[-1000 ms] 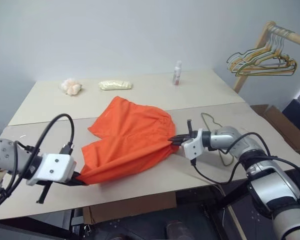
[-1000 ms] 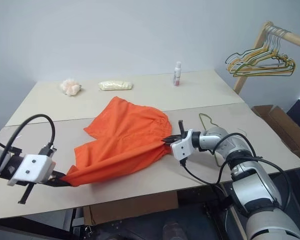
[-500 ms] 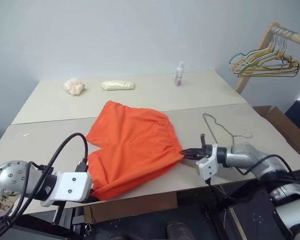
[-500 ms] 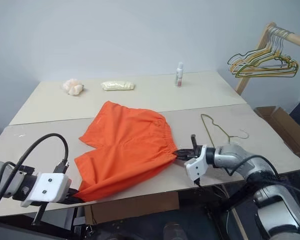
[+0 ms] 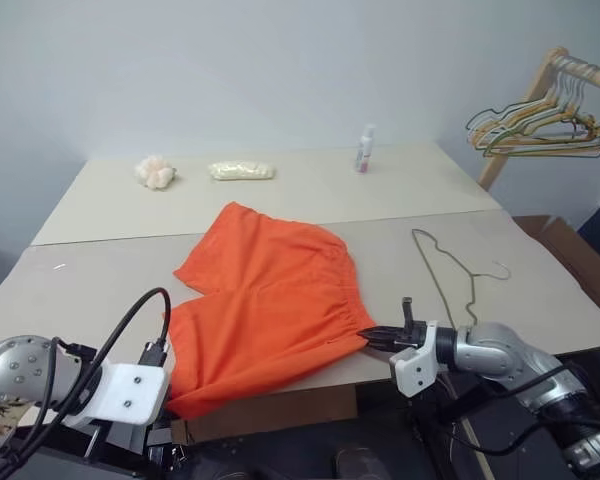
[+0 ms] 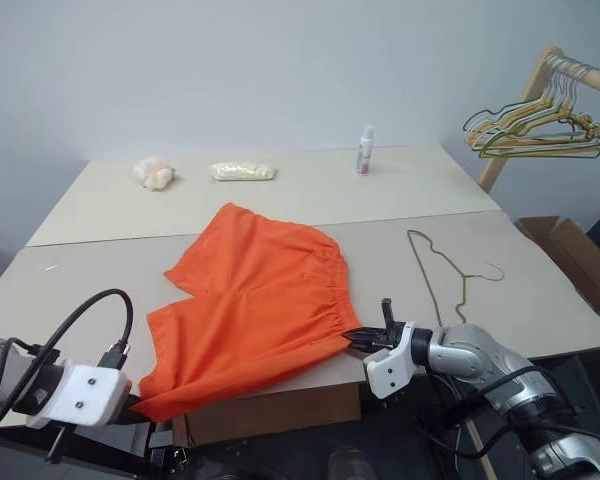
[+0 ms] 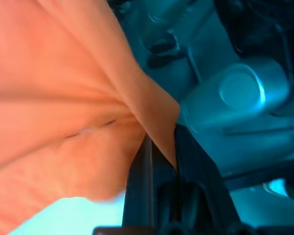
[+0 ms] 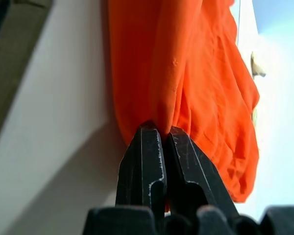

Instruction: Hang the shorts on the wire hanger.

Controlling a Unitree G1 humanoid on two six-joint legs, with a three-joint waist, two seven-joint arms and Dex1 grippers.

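Note:
The bright orange shorts (image 5: pixel 265 300) lie spread on the near half of the table, one hem hanging over the front edge. My right gripper (image 5: pixel 372 337) is shut on the shorts' waistband edge at the table front; the right wrist view shows its black fingers (image 8: pixel 143 161) pinched on orange fabric (image 8: pixel 201 73). My left gripper (image 6: pixel 135 405) is shut on the lower left corner of the shorts, with cloth (image 7: pixel 63 98) clamped between its fingers (image 7: pixel 186 156). The wire hanger (image 5: pixel 427 265) lies flat on the table to the right of the shorts, apart from them.
A bunch of coloured hangers (image 5: pixel 540 125) hangs on a wooden rack at the far right. A small bottle (image 5: pixel 365 150), a pale yellow bundle (image 5: pixel 242 171) and a crumpled peach item (image 5: pixel 155 172) sit on the far table. A cardboard box (image 5: pixel 570 250) stands right of the table.
Both grippers have drawn back toward the table's near edge, dragging the shorts with them. The shorts now lie flatter, and the wire hanger has come into full sight.

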